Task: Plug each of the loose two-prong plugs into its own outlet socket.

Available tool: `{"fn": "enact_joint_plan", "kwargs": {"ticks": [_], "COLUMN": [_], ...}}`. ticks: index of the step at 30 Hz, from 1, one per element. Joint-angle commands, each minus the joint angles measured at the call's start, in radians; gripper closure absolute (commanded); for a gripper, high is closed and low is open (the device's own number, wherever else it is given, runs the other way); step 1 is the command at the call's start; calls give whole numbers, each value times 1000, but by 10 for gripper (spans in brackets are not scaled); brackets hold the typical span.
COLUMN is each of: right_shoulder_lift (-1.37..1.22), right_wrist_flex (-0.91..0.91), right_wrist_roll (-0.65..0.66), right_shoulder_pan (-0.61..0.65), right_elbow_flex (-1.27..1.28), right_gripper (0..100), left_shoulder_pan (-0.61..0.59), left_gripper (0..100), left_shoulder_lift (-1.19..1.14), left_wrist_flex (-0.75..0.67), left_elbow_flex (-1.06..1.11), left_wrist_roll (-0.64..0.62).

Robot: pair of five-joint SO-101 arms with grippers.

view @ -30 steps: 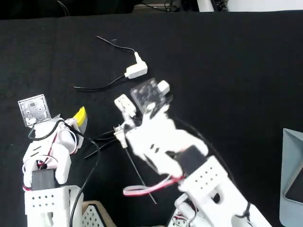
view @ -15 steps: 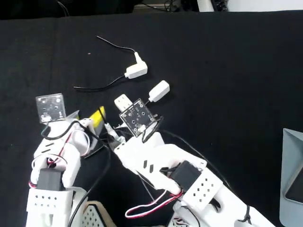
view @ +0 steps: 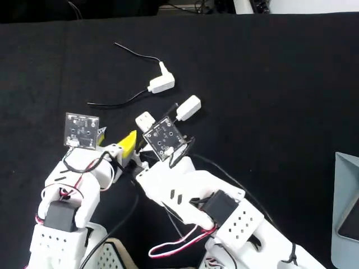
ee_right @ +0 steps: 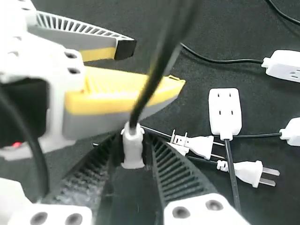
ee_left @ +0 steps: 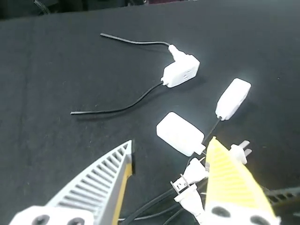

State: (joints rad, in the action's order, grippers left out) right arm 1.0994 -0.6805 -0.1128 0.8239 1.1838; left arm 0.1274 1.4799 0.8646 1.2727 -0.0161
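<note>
Right jaws clamped on a white plug [ee_right: 132, 152], left jaws spread wide beside them, over a black surface [view: 269, 84].
The right arm [view: 190, 185] has its black ribbed jaws closed on the plug's body; the prongs are hidden, and the plug's black cord [ee_right: 159, 61] rises past the yellow one of the left jaws. The left arm [view: 78, 179] holds its jaws open, the yellow one just beside the right jaws' tips. Just past the left jaws' tips lies an outlet socket [ee_left: 180, 133]; a second socket [ee_left: 233, 97] lies farther out, and farthest a third socket [ee_left: 182, 72] with an angled white plug [ee_left: 174, 50] seated at one end. Beside the right jaws, near the first socket's cord end, lie a loose two-prong plug [ee_right: 199, 145] and another loose plug [ee_right: 246, 171].
</note>
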Motion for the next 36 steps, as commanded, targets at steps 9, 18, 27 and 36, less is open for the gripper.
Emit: {"fn": "enact_joint_plan", "kwargs": {"ticks": [9,18,27,36], "right_shoulder_lift": [22,15,15,13], "right_wrist_flex": [25,84,186,232], "right_wrist_roll": [-12,-69,-94,-87], "right_shoulder_pan": [-192,-433,-574,-595], "right_elbow_flex": [12,15,50,84], "right_gripper": [987,986,986,986], "left_shoulder_pan": [-44,-101,-99,-19], "left_gripper": [748,743,742,742], "left_shoulder_lift": [-6,-160,-655,-1185], "left_wrist_flex": [-32,-48,-44,-43], "left_elbow_flex": [-61,-96,-375,-694], "left_wrist_roll": [37,69,-9,-196]}}
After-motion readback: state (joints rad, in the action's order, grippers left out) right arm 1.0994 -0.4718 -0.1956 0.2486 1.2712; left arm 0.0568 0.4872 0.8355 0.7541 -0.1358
